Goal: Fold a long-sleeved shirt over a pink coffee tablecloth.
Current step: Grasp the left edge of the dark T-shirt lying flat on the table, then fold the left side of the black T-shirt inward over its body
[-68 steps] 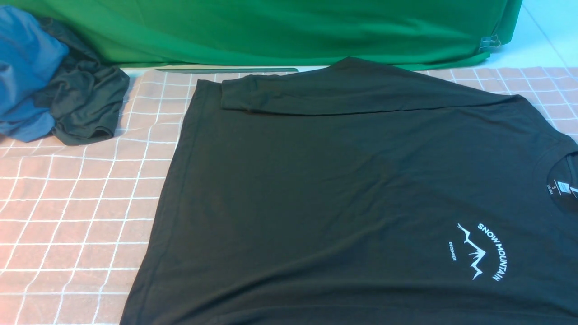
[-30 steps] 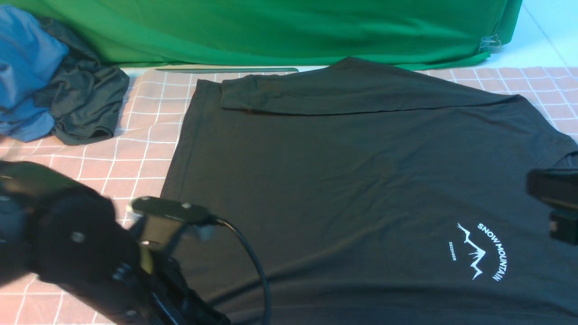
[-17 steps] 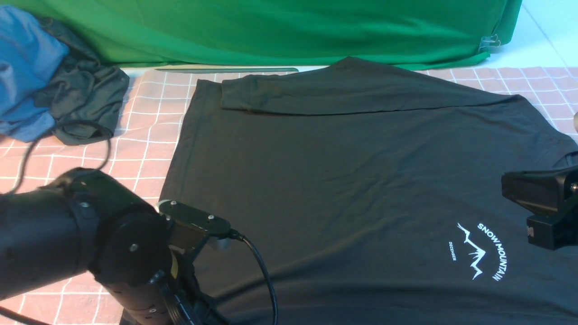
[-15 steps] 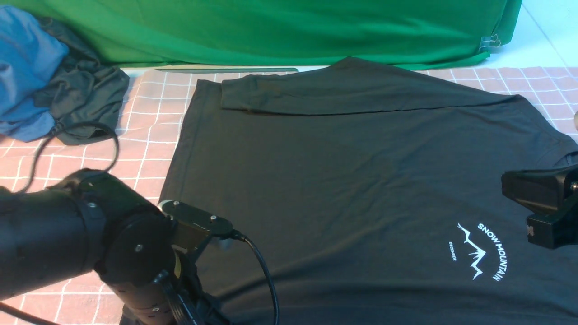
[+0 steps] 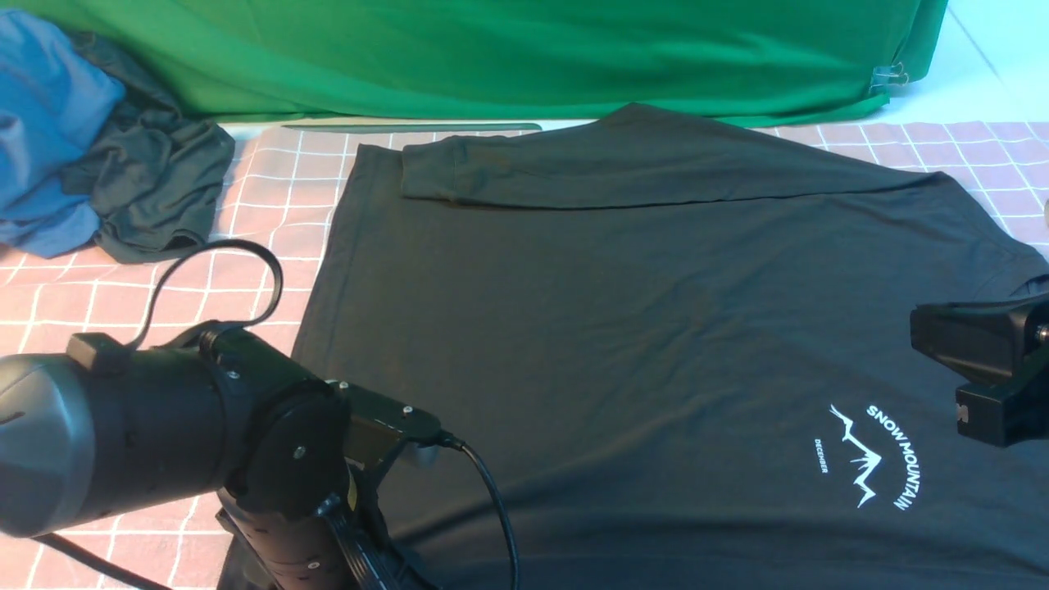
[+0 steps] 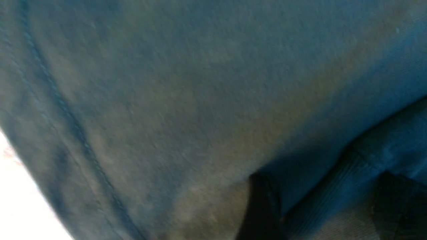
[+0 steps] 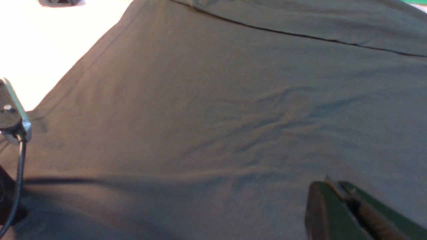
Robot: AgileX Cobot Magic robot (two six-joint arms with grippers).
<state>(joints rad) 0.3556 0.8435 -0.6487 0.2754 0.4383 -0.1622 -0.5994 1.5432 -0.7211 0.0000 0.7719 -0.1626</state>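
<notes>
The black long-sleeved shirt (image 5: 615, 328) lies flat on the pink coffee tablecloth (image 5: 123, 328). Its white mountain print (image 5: 877, 455) is near right, and one sleeve (image 5: 615, 164) is folded across the far side. My left arm (image 5: 270, 459) leans down over the shirt's near left corner, hiding its fingers in the front view. In the left wrist view my left gripper (image 6: 323, 176) is open just above the shirt (image 6: 166, 100), a ribbed band lying between its fingers. My right gripper (image 7: 337, 186) is shut and empty over the shirt (image 7: 217, 116). Its wrist (image 5: 983, 369) shows at the right edge.
A blue garment (image 5: 41, 123) and a smaller dark grey garment (image 5: 156, 188) are heaped at the far left. A bright green cloth (image 5: 492, 57) runs along the back. The left arm's cable (image 5: 483, 508) loops over the shirt.
Both arms have come into the front view. The left arm has swung in over the shirt's near left corner and its gripper has opened. The right wrist moved in from the right, then held still.
</notes>
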